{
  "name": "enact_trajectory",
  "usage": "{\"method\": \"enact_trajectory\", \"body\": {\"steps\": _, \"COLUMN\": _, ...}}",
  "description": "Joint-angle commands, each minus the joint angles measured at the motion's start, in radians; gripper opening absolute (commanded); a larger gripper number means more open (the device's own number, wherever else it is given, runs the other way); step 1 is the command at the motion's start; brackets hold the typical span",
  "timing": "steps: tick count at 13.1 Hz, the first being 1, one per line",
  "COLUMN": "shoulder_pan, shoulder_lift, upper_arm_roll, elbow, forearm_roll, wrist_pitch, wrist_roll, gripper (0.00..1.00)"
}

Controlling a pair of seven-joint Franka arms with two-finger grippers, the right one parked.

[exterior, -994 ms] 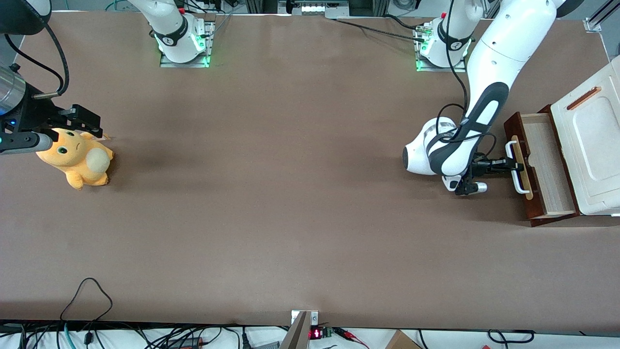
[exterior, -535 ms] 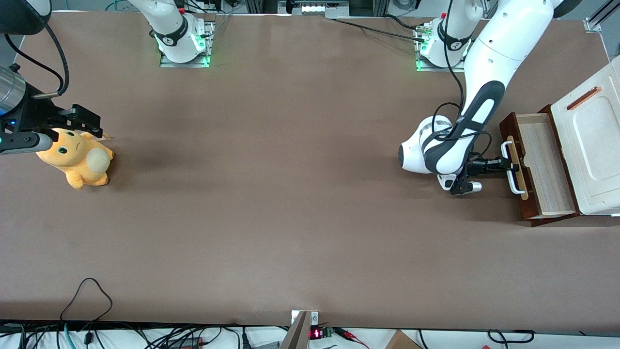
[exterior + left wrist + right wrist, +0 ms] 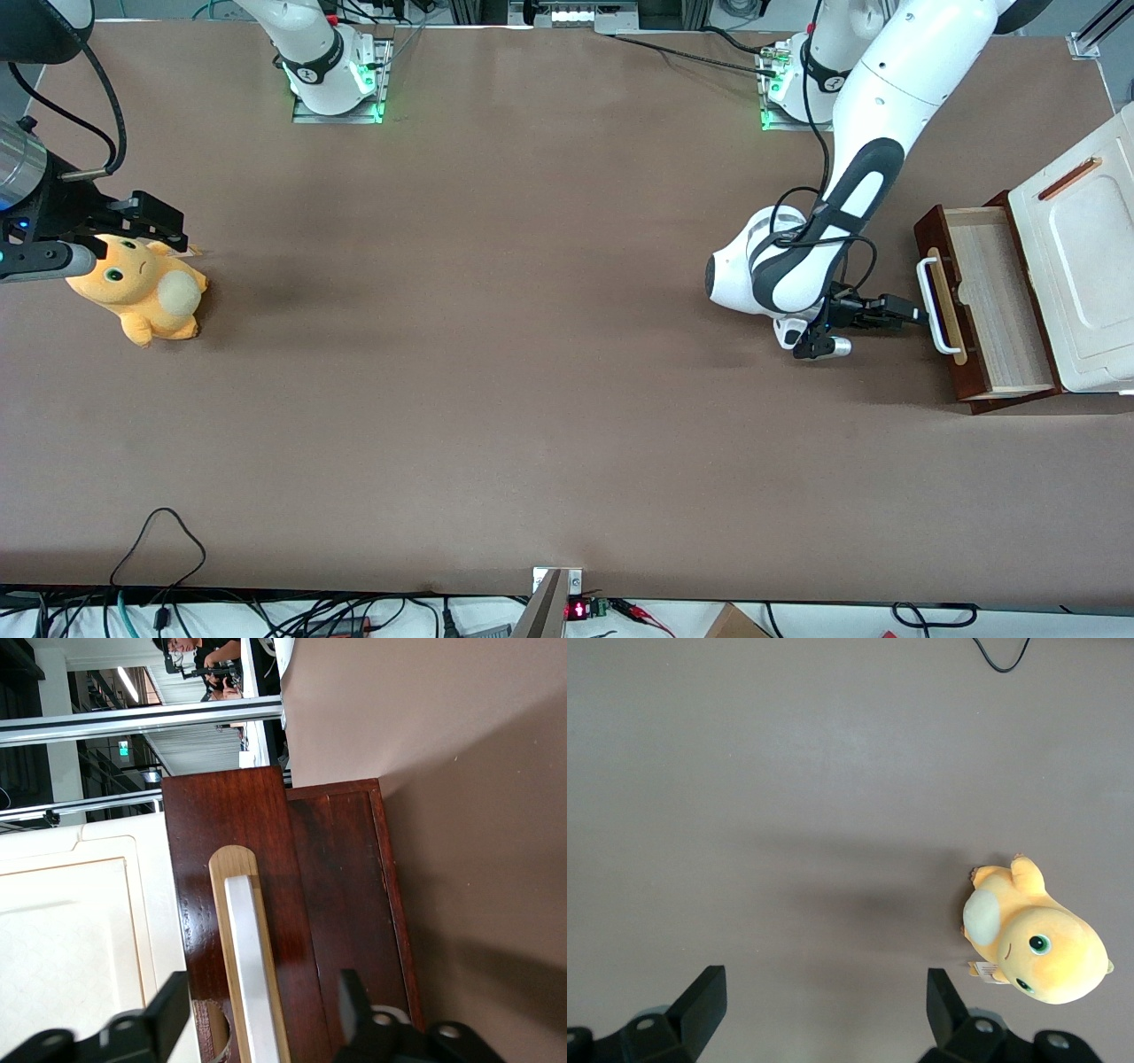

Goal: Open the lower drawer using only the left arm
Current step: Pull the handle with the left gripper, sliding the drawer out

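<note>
The lower drawer (image 3: 997,301) stands pulled out of the white-topped cabinet (image 3: 1085,257), its pale wood inside showing. Its white loop handle (image 3: 930,297) sits on a tan strip across the dark reddish-brown front (image 3: 341,877). The left arm's gripper (image 3: 911,312) hovers just in front of the handle, level with its middle and a small gap away from it. In the left wrist view the handle (image 3: 248,948) lines up with the gap between the two black fingers (image 3: 168,1010). The gripper (image 3: 261,1019) is open and holds nothing.
An orange plush toy (image 3: 137,288) lies toward the parked arm's end of the table, also in the right wrist view as the plush toy (image 3: 1036,943). Both arm bases (image 3: 802,84) stand farthest from the front camera. Loose cables (image 3: 159,540) hang at the table edge nearest it.
The drawer slid a little farther out with the gripper on its handle. Then the fingers let go and the gripper drew back from the handle toward the parked arm's end.
</note>
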Motion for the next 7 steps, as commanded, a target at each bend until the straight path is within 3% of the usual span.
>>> {"method": "enact_trajectory", "body": {"steps": 1, "shoulder_pan": 0.008, "shoulder_lift": -0.048, "upper_arm_roll": -0.021, "elbow": 0.049, "forearm_roll": -0.098, "wrist_pitch": 0.015, "wrist_roll": 0.030, "gripper": 1.00}}
{"method": "enact_trajectory", "body": {"steps": 5, "shoulder_pan": 0.014, "shoulder_lift": -0.131, "upper_arm_roll": -0.025, "elbow": 0.138, "forearm_roll": -0.321, "wrist_pitch": 0.093, "wrist_roll": 0.157, "gripper": 1.00}}
{"method": "enact_trajectory", "body": {"steps": 7, "shoulder_pan": 0.033, "shoulder_lift": -0.191, "upper_arm_roll": -0.015, "elbow": 0.192, "forearm_roll": -0.486, "wrist_pitch": 0.170, "wrist_roll": 0.222, "gripper": 1.00}}
